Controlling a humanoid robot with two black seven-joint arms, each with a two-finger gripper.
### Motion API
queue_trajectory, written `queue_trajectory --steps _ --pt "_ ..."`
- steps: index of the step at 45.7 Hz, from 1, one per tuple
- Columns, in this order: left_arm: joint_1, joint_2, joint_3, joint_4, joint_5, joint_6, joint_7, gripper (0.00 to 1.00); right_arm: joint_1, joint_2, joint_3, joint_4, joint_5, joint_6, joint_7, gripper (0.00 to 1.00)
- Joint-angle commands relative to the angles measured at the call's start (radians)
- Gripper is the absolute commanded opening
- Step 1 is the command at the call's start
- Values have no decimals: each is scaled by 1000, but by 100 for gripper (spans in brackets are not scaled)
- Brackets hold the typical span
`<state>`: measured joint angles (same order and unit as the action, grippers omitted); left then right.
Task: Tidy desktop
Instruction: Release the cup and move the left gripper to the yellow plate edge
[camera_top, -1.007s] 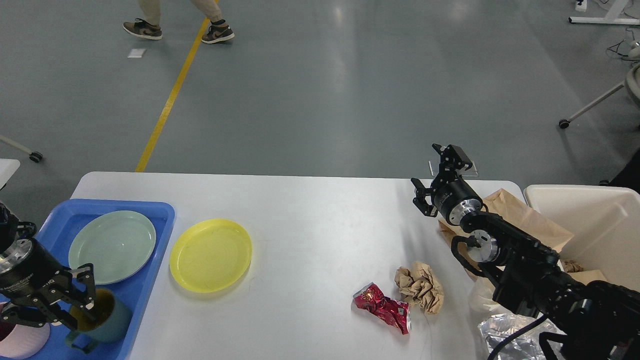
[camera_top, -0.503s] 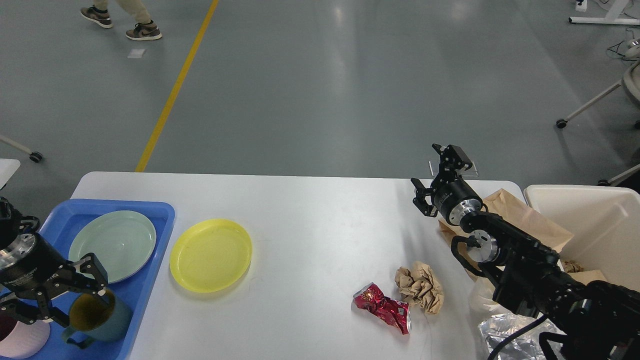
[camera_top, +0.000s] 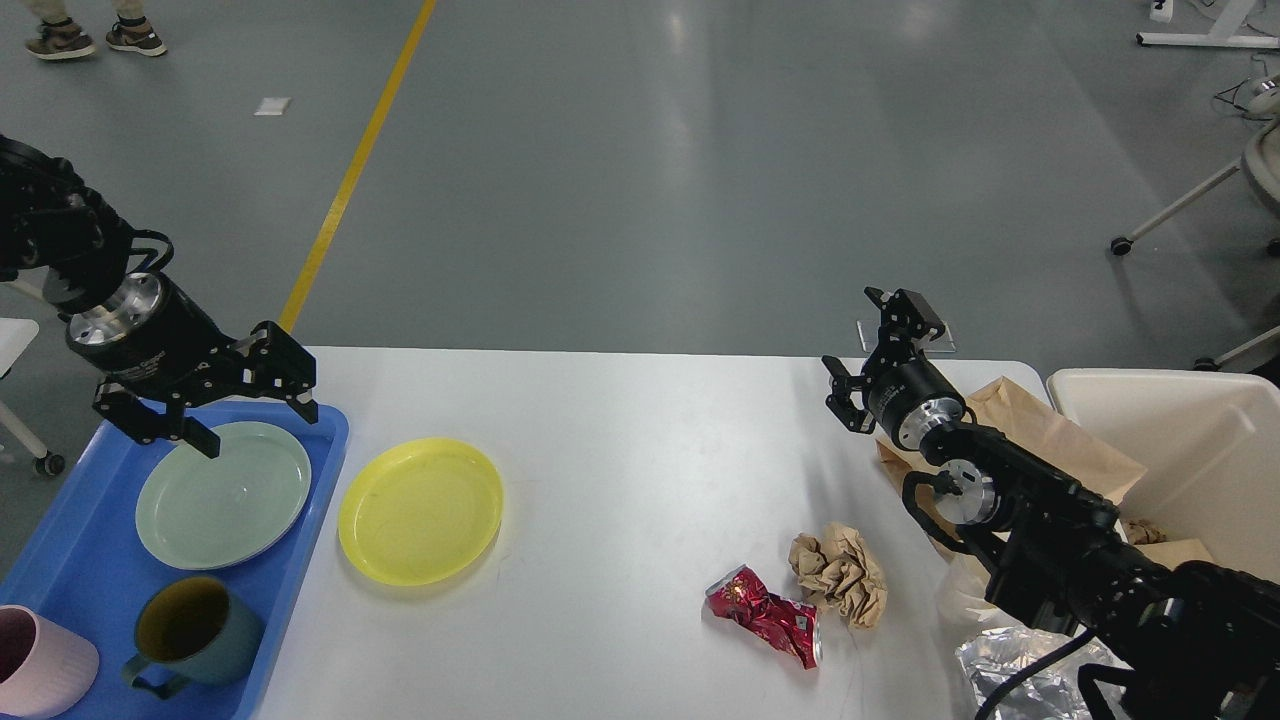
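Observation:
The white desktop (camera_top: 620, 440) fills the lower half of the view. A yellow plate (camera_top: 420, 510) lies on it left of centre. A crushed red can (camera_top: 765, 615) and a crumpled brown paper ball (camera_top: 840, 572) lie at front right. My left gripper (camera_top: 252, 415) is open and empty, raised above the far edge of the blue tray (camera_top: 70, 570). The tray holds a pale green plate (camera_top: 224, 492), a teal mug (camera_top: 192, 630) and a pink cup (camera_top: 40, 675). My right gripper (camera_top: 866, 342) is open and empty above the table's far right.
A cream bin (camera_top: 1190, 450) stands at the right edge with brown paper (camera_top: 1040, 435) draped beside it. Crumpled foil (camera_top: 1020, 675) lies at front right under my right arm. A person's feet (camera_top: 90, 38) show on the floor at far left.
My left gripper has let go of the teal mug, risen and moved to the far edge of the tray. The mug stands in the tray. The right arm has not moved. The person walked left.

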<state>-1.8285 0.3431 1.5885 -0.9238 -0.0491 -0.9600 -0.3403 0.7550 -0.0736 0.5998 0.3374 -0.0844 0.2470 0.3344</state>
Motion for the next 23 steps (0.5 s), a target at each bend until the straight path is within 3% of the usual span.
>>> queue_trajectory --steps 1,17,23 --pt "-3 -52 -13 -3 -6 0 -2 96 0 0 0 0 0 0 0 100" --pt "135 -102 -15 -17 -12 3 -2 96 1 0 -2 0 0 0 0 100" --pt "195 -105 -21 -15 -12 177 0 96 1 0 0 0 0 0 0 100"
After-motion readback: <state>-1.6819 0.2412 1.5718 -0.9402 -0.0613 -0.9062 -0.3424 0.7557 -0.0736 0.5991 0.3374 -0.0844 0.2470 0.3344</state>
